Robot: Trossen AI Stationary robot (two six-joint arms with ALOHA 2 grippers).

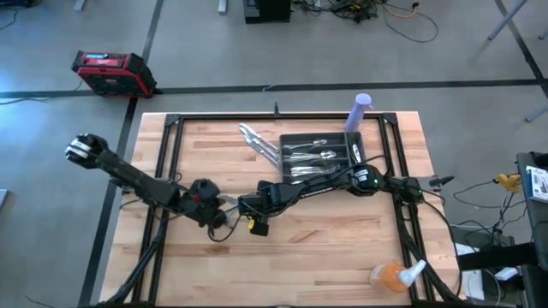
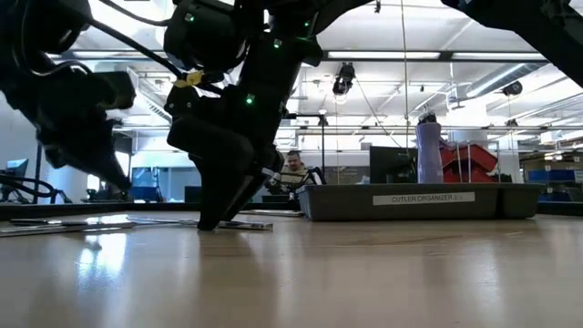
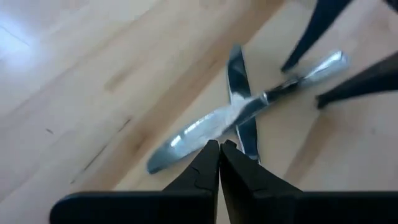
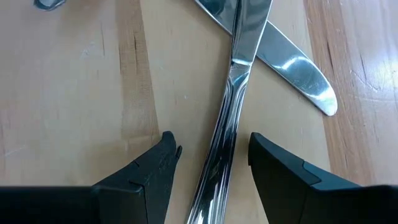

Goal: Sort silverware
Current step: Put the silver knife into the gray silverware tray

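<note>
Two shiny knives lie crossed on the wooden table. The upper knife (image 4: 239, 56) lies over the lower knife (image 4: 292, 68). My right gripper (image 4: 211, 155) is open, pointing down, one finger on each side of the upper knife's handle (image 4: 217, 155) without touching it. My left gripper (image 3: 219, 149) is shut and hovers over the crossed knives (image 3: 230, 115), raised off the table (image 2: 82, 128). More silverware (image 1: 257, 141) lies loose left of the dark tray (image 1: 321, 154).
The tray, labelled cutlery organizer (image 2: 424, 199), holds several sorted pieces near the middle of the table's back edge. A purple cylinder (image 1: 360, 111) stands behind it. An orange spray bottle (image 1: 394, 274) lies near the front right edge. A person (image 2: 293, 169) sits beyond the table.
</note>
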